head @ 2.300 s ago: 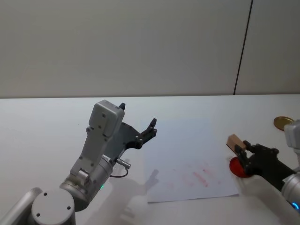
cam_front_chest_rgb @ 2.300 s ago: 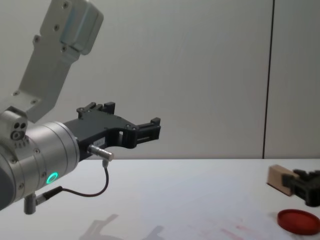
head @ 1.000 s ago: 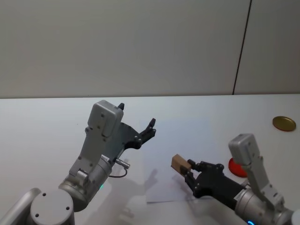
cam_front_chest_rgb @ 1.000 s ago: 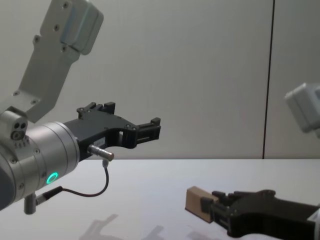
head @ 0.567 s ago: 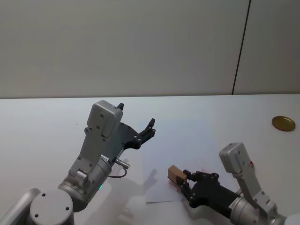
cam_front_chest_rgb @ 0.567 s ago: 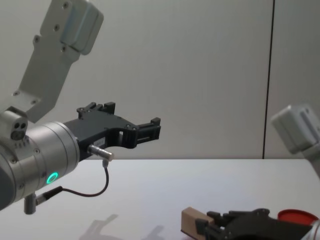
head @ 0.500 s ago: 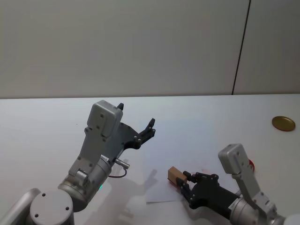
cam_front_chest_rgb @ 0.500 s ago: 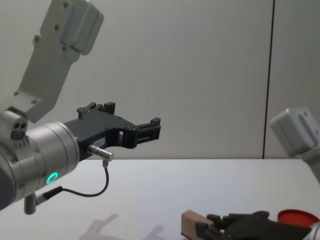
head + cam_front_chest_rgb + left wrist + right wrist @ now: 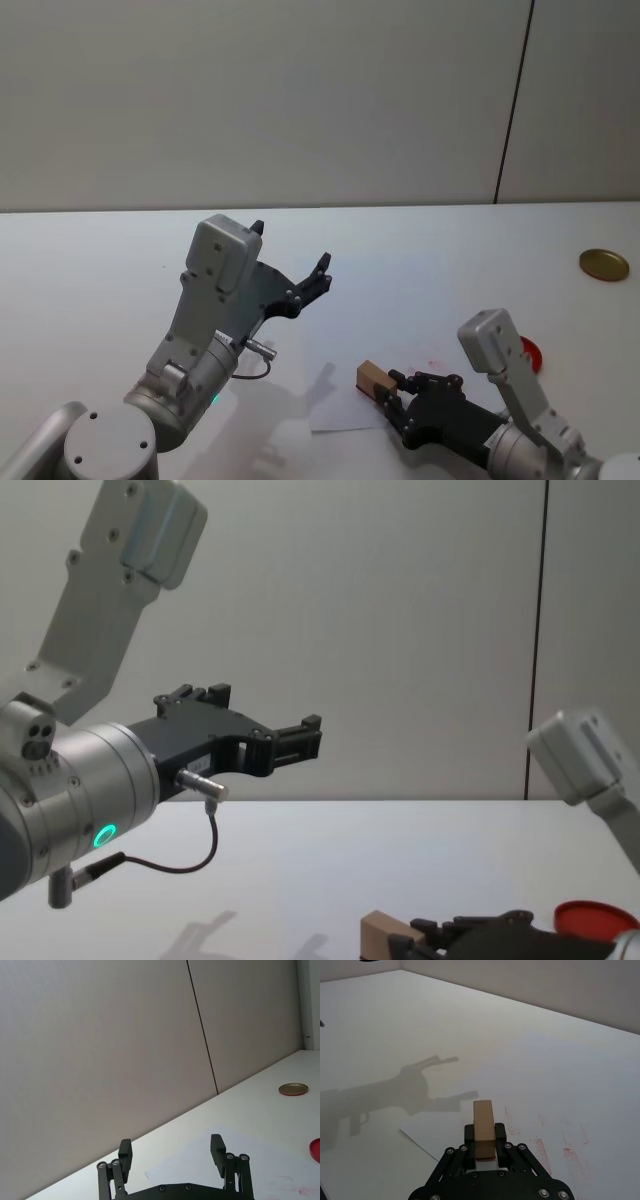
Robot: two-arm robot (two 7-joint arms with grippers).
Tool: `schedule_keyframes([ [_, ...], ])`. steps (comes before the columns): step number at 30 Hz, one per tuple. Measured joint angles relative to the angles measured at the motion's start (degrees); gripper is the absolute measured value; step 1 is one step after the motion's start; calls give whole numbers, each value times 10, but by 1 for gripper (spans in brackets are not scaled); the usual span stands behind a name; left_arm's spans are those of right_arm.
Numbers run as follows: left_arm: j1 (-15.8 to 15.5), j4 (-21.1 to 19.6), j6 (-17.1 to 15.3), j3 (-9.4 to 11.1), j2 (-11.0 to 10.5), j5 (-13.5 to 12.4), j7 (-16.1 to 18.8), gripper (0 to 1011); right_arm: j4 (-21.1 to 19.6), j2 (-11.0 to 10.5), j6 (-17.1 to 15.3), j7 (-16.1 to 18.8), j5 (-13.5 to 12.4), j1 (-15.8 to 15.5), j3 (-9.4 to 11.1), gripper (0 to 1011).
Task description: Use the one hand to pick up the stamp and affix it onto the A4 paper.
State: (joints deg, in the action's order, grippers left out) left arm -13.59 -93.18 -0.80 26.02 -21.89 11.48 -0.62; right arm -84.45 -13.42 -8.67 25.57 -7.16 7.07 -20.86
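My right gripper (image 9: 392,385) is shut on the stamp (image 9: 375,378), a small tan wooden block that sticks out forward between the black fingers (image 9: 469,1133). The stamp (image 9: 483,1127) hangs low over the near left corner of the A4 paper (image 9: 400,300). I cannot tell whether it touches the sheet. Faint red marks lie on the A4 paper (image 9: 530,1085) to the stamp's right. In the chest view the stamp (image 9: 380,935) sits at the bottom edge in the right gripper (image 9: 405,942). My left gripper (image 9: 292,248) is open and raised over the table left of the paper.
A flat round red ink pad (image 9: 528,352) lies right of the paper, partly behind my right arm. A gold lid (image 9: 604,264) rests at the far right of the table. The left gripper (image 9: 170,1145) holds nothing. A wall stands behind the table.
My right gripper has carried the stamp left from beside the red ink pad to the paper's near left corner and lowered it. The left arm has not moved.
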Motion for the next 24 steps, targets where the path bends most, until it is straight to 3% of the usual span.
schedule_keyframes([
  [15, 0, 0, 0, 0, 0, 0, 0, 993, 0, -1, -20, 9, 4, 5, -1, 214],
  [24, 0, 0, 0, 0, 0, 0, 0, 993, -13, -6, -7, 1, -24, 2, 5, 214],
])
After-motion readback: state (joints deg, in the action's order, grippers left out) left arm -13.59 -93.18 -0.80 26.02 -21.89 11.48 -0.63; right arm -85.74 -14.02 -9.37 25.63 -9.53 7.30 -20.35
